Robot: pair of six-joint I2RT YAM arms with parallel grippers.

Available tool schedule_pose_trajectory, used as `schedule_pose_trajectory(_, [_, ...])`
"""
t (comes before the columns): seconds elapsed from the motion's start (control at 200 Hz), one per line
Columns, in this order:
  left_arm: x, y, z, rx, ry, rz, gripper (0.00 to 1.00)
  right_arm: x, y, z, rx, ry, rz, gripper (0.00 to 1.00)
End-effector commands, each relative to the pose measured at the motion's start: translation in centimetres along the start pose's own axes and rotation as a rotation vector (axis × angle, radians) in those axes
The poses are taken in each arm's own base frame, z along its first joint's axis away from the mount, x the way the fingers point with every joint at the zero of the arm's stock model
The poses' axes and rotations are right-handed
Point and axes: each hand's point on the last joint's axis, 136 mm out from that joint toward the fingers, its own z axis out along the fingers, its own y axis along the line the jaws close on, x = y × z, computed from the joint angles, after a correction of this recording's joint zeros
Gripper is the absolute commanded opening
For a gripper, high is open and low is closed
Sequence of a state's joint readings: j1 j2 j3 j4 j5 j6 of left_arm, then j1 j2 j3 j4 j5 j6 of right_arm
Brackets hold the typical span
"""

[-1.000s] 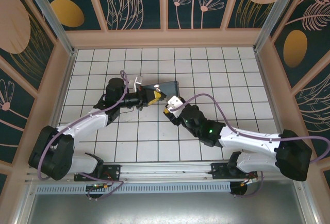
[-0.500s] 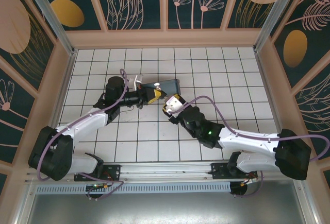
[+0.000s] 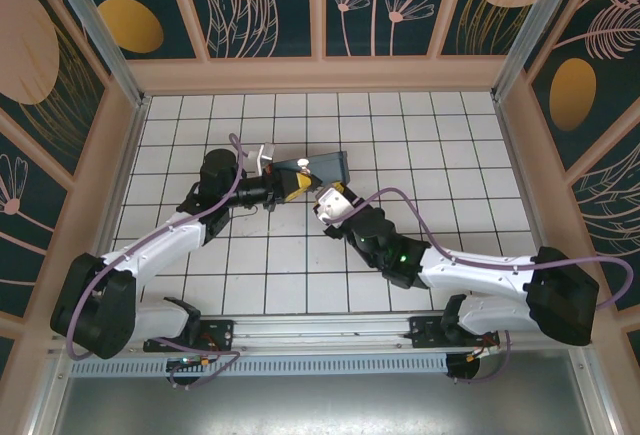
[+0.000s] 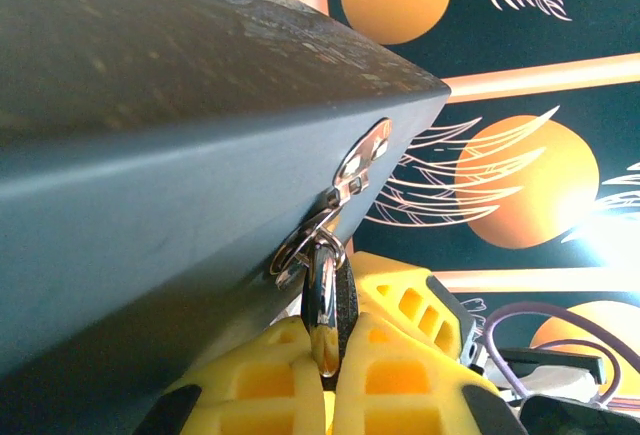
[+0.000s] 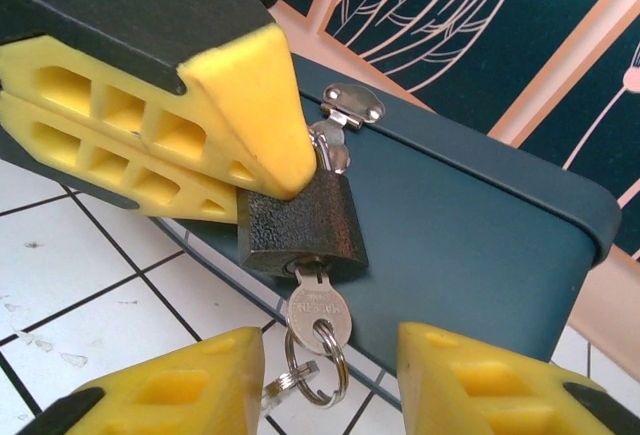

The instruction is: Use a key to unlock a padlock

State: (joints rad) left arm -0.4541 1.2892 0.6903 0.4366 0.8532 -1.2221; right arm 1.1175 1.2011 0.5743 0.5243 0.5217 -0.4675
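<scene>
1. Two steps look done. The key (image 5: 318, 305) sits with its blade pushed up into the keyway on the underside of the padlock (image 5: 300, 225), and only its round head and the key ring (image 5: 315, 357) hang below.
2. The padlock hangs from the metal hasp (image 5: 352, 103) on the front of the dark box (image 5: 470, 245). The box hangs above the tiled worktop (image 3: 450, 155), about mid-way between the two arms.
3. The left arm's fingers (image 5: 150, 125) are pressed together on the top of the padlock, where the shackle enters the body. This pinch steadies the lock against the box. In the left wrist view, the bright shackle (image 4: 322, 300) runs down between the two yellow fingers.
4. The right arm's fingers (image 5: 170, 395) stand spread, one on each side of the key head, and touch neither the head nor the ring.
5. What is left, by this reading:
   - The right fingers must pinch the flat head of the key.
   - They must then turn it.
   - The shackle must spring free.
6. The shackle is partly hidden behind the left fingers. The lock body sits snug under the hasp, though, so it looks not yet unlocked.
7. The task seems past halfway, with the grip and the turn to come.
</scene>
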Motion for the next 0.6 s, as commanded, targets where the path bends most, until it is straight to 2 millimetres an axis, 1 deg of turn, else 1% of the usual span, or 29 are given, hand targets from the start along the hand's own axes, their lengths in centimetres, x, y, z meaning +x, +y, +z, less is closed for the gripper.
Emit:
schedule_pose_trajectory(0.0, [0.2, -2.3, -0.5, 0.061, -0.004, 0.102, 0.0, -1.4, -0.2, -0.1, 0.029, -0.043, 0.0, 0.36])
schedule_pose_trajectory(0.065, [0.1, -2.2, -0.5, 0.058, -0.004, 0.098, 0.0, -1.4, 0.1, -0.1, 0.023, -0.043, -0.007, 0.35])
schedule_pose_trajectory(0.15, [0.1, -2.3, -0.4, 0.062, -0.001, 0.097, 0.0, -1.3, 0.6, -0.1, 0.007, -0.037, -0.015, 0.3])
schedule_pose_trajectory(0.21, [0.1, -2.6, -0.5, 0.066, -0.002, 0.103, 0.0, -0.7, 1.0, 0.1, -0.007, -0.013, -0.022, 0.29])
schedule_pose_trajectory(0.335, [0.2, -2.9, -0.7, 0.072, -0.005, 0.114, 0.0, 0.7, 1.4, 0.4, -0.001, 0.027, -0.039, 0.3])
schedule_pose_trajectory(0.38, [0.3, -2.9, -0.8, 0.072, -0.004, 0.114, 0.0, 1.0, 1.5, 0.5, 0.0, 0.032, -0.041, 0.29])
schedule_pose_trajectory(0.45, [0.5, -2.8, -0.8, 0.068, -0.002, 0.11, 0.0, 1.0, 1.4, 0.5, 0.009, 0.029, -0.035, 0.24])
schedule_pose_trajectory(0.596, [1.0, -2.5, -0.9, 0.063, 0.013, 0.109, 0.0, 0.8, 1.2, 0.7, 0.026, 0.02, -0.027, 0.22])
